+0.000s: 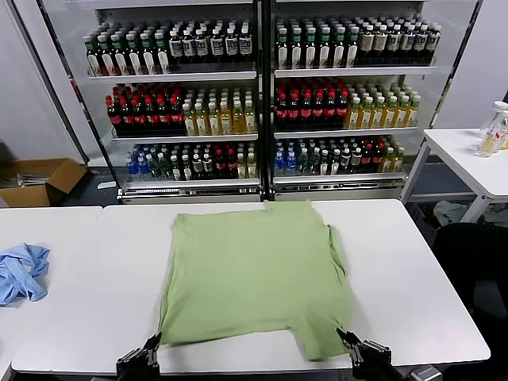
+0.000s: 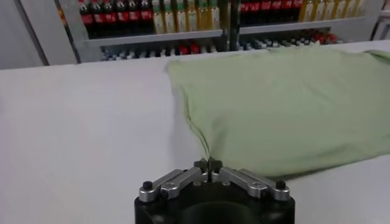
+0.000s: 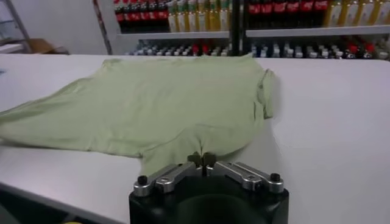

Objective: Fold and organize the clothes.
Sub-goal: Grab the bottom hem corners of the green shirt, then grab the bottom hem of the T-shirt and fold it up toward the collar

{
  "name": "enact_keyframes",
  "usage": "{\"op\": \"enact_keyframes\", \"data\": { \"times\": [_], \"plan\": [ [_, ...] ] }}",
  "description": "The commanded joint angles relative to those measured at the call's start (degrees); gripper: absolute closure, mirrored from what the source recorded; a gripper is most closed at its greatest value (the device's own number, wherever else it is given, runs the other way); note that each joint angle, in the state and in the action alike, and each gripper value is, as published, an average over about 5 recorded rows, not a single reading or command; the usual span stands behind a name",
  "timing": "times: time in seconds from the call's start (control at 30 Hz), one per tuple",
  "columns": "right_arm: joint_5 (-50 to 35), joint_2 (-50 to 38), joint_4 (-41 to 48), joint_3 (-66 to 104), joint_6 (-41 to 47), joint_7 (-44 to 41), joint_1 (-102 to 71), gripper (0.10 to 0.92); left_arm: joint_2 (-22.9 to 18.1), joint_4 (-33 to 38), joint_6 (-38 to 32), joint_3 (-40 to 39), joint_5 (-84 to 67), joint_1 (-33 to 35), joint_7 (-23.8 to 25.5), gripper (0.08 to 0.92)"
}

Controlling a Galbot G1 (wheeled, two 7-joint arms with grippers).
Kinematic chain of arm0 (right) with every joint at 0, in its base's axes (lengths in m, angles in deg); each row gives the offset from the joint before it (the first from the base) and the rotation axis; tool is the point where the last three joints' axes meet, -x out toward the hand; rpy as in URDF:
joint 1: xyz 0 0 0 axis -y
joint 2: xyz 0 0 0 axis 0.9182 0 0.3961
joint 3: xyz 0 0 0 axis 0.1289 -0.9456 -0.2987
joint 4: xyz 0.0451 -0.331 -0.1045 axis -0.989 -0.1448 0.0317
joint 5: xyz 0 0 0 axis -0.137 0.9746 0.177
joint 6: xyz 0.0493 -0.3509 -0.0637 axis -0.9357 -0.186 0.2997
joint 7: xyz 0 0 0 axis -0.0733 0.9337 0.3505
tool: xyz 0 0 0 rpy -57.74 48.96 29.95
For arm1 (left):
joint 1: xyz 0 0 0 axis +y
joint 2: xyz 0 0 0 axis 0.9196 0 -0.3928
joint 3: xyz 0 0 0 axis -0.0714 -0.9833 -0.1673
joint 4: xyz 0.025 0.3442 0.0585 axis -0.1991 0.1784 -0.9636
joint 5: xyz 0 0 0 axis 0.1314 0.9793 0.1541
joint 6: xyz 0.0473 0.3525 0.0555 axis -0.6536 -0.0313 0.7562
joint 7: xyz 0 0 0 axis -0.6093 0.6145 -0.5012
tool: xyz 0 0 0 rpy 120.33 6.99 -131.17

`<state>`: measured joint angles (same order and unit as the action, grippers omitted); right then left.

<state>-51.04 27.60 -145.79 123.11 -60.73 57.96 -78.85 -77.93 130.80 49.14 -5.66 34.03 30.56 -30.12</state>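
Note:
The light green shirt [image 1: 254, 274] lies spread flat on the white table [image 1: 413, 278], plain side up. My left gripper [image 1: 151, 346] sits at the table's near edge, shut on the shirt's near left corner [image 2: 209, 159]. At the near right, my right gripper [image 1: 347, 340] is shut on the shirt's near right corner, pinching the fabric edge [image 3: 202, 155] between its fingertips. The neck opening lies on the right side. No buttons or print show.
A crumpled light blue cloth [image 1: 20, 271] lies at the table's left edge. Behind the table stand glass-fronted drink coolers [image 1: 262, 95] full of bottles. A second white table [image 1: 468, 159] with a jar is at the right, a cardboard box [image 1: 40, 181] on the floor at left.

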Motion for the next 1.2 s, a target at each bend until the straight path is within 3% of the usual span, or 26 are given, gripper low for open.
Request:
{"op": "enact_keyframes", "data": {
  "times": [0.03,0.2,0.43,0.57,0.93,1.2],
  "plan": [
    [-0.40,-1.15,-5.84,3.26,0.09,-0.43,-4.48,0.912,0.45,7.12,-0.67,5.20,1.11,10.43,-1.03,0.917],
    [-4.88,-0.54,-2.35,-0.99,1.94,2.56,11.29,0.912,0.97,8.24,-0.49,8.05,-2.26,6.40,-0.74,0.917],
    [-6.33,2.20,9.61,-11.20,6.14,5.45,34.05,0.912,4.04,-1.69,0.25,5.74,-11.33,-14.28,0.28,0.917],
    [-4.73,3.75,15.21,-16.51,7.03,5.51,41.93,0.912,4.85,-8.65,0.24,3.80,-13.82,-21.67,1.61,0.917],
    [0.59,7.72,25.24,-22.94,7.18,5.79,48.79,0.912,5.36,-23.10,-0.33,0.48,-14.32,-33.10,4.65,0.917],
    [1.63,8.79,28.20,-23.72,7.33,5.81,49.44,0.912,5.24,-29.58,-1.25,-2.33,-13.19,-38.11,6.94,0.917]
  ]
}}
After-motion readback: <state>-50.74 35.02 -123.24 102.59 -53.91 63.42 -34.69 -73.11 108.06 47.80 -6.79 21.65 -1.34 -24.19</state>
